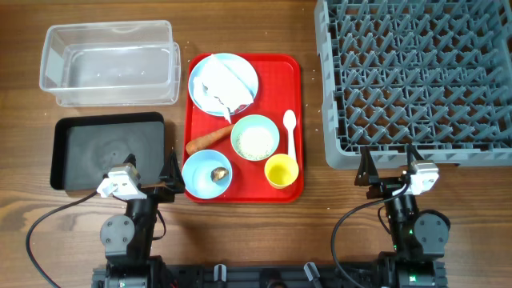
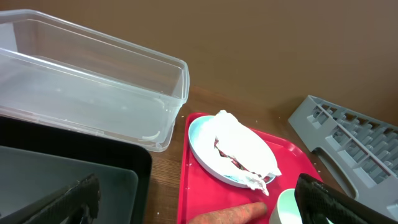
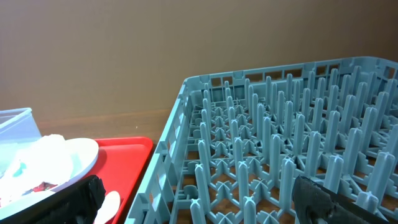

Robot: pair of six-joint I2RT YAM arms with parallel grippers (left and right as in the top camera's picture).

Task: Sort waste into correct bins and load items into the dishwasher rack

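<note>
We note napkin (image 1: 222, 80) on plate (image 1: 194, 80) fwd-right of left gripper (image 1: 152, 178), far nearer it than right gripper (image 1: 390, 170); both spread wide, empty.

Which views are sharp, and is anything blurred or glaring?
Overhead: evenly lit, sharp, mild reflections on the clear tub. Left wrist: napkin crisp, left pincer fingers dark and blurred at the bottom corners. Right wrist: rack sharp, right pincer fingers likewise dark blurs.
</note>
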